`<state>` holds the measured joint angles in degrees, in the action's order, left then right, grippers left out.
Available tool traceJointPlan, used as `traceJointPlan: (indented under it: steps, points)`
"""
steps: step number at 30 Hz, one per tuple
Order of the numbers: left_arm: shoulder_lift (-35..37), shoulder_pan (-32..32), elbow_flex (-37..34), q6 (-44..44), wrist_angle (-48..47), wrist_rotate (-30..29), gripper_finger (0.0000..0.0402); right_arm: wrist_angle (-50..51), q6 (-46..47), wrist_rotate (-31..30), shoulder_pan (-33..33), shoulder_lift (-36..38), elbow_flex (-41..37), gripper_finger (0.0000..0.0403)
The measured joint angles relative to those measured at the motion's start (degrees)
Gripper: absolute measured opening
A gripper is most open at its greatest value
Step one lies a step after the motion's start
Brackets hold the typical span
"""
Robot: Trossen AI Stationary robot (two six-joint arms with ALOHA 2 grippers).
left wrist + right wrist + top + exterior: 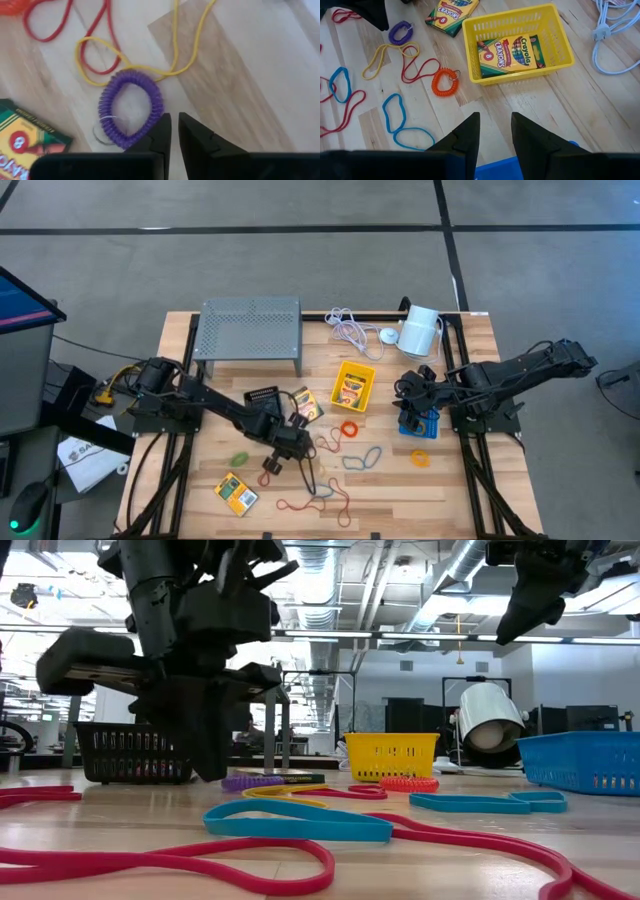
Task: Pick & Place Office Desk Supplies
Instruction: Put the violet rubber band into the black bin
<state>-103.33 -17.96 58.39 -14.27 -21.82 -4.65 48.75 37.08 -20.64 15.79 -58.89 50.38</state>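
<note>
The pale wooden table carries a grey perforated metal stand at the back. Reaching over the table's middle is the left arm, its left gripper low at the wood, fingers nearly together beside the purple coiled loop; whether they pinch its edge I cannot tell. The right gripper hangs partly open, holding nothing, above the blue plastic bin. The yellow plastic bin holds a crayon box; another box lies just left of it. An orange coiled loop rests near thin red, yellow and blue bands scattered over the boards.
</note>
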Motion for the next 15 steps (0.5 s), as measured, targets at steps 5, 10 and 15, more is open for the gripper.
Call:
traceJointPlan:
  steps: [5,10,15]
  points:
    - [0.0,0.0,0.0,0.0,0.6,0.0,0.0023,0.0,0.0,0.0,0.0,0.0,0.0,0.0107]
    - [0.0,0.0,0.0,-0.2,1.3,0.0,0.0056,0.0,0.0,0.2,0.0,0.0,0.0,0.0107]
    - [0.0,0.0,0.0,-0.6,1.3,0.0,0.0114,0.0,0.0,0.2,0.0,0.0,0.0,0.0107]
